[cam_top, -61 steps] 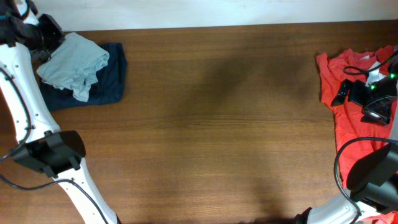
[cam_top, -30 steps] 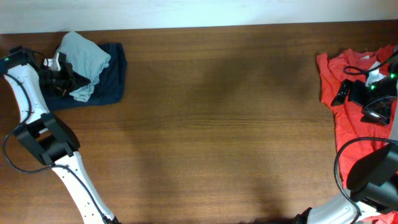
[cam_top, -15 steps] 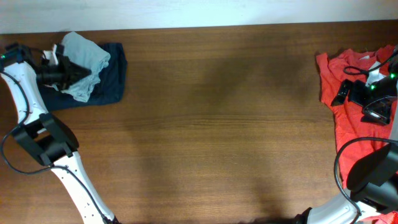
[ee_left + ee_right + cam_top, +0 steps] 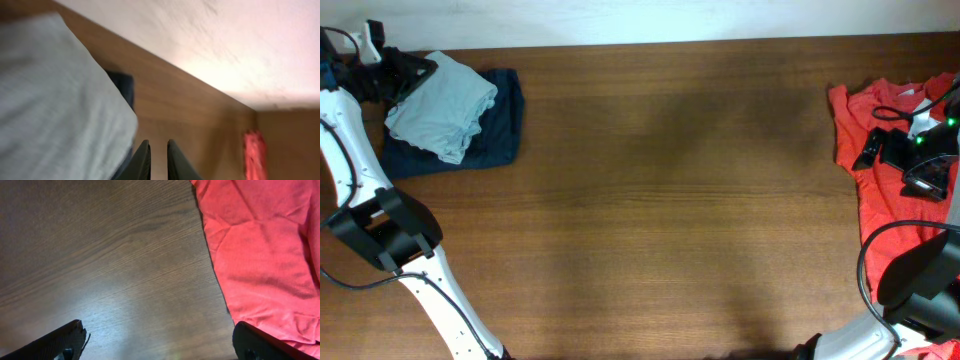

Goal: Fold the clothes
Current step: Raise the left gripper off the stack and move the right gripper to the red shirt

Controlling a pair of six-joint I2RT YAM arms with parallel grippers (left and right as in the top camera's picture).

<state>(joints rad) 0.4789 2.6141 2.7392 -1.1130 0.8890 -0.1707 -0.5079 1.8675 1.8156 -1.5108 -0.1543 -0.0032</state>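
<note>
The pale grey-blue T-shirt (image 4: 442,105) lies as a wrinkly folded bundle on a dark navy garment (image 4: 502,130) at the table's far left. My left gripper (image 4: 418,66) sits at the bundle's upper left edge. In the left wrist view the T-shirt (image 4: 50,100) fills the left side. The left gripper (image 4: 157,146) there has its fingers almost together, with only table showing between them. My right gripper (image 4: 872,152) hovers at the far right beside the red T-shirt (image 4: 880,215). In the right wrist view it (image 4: 157,342) is wide open and empty over bare wood.
The navy garment (image 4: 123,85) shows under the grey bundle's edge. The red T-shirt (image 4: 260,245) is spread over the right end of the table, and the right arm reaches over it. A pale wall runs along the table's far edge (image 4: 650,42).
My left gripper moved from the bundle's left side back to its upper left corner. The grey T-shirt shifted slightly and now lies flatter. The right arm has not moved.
</note>
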